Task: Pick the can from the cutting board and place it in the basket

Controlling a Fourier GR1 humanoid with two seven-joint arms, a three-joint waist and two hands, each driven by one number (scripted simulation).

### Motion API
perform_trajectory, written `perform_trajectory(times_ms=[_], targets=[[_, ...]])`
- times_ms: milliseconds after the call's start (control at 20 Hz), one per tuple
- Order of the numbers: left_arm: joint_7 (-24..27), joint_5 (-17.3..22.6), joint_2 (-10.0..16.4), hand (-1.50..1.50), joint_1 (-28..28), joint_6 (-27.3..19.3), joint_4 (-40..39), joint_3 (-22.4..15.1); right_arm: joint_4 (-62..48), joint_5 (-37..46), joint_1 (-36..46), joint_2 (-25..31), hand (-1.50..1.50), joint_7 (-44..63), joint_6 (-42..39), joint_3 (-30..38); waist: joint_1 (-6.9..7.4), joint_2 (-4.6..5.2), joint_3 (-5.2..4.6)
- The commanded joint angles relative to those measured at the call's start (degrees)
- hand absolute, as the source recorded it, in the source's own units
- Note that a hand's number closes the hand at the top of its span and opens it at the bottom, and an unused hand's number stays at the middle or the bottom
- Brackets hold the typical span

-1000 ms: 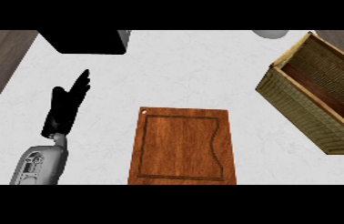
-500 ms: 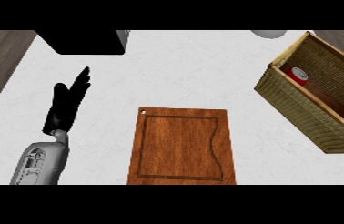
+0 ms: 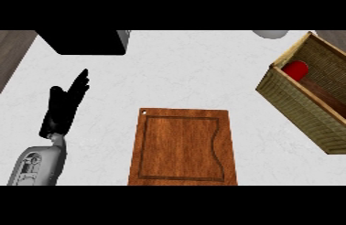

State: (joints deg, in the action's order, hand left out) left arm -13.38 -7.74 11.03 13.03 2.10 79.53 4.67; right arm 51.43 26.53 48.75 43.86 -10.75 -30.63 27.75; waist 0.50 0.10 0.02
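You're looking at a kitchen: a white marbled counter [image 3: 189,71] lies beneath the left hand [image 3: 62,107], with a brown rectangular wooden cutting board [image 3: 182,146] just right of the hand and a woven rectangular basket [image 3: 294,103] further right.

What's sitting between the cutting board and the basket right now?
Nothing. In the head view, only bare white counter separates the cutting board from the basket. The red can lies inside the basket.
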Motion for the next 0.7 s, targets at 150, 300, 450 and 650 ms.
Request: perform_trajectory(times_ms=[150,300,450,650], targets=[[1.0,0.2,-0.5,0.00,-2.5,0.2,1.0,-0.2,-9.3,-3.9,1.4,7.6,-1.50,2.2,2.5,8.7,0.16,0.06,0.01],[-1.3,-2.0,-2.0,0.00,1.8,-2.4,0.3,-1.4,-18.3,-4.8,4.3,12.6,-1.50,2.5,2.2,11.8,0.70,0.64,0.11],[-1.8,-2.0,-1.7,0.00,0.8,-1.6,1.4,-1.8,-23.6,-4.5,0.2,18.5,-1.50,-2.2,-0.9,12.6,0.55,0.54,0.16],[0.4,-1.0,-1.4,0.00,-1.0,-0.8,1.6,-1.1,-29.9,-4.8,-2.0,24.2,-1.50,-8.4,-4.1,14.1,1.18,0.88,0.27]])
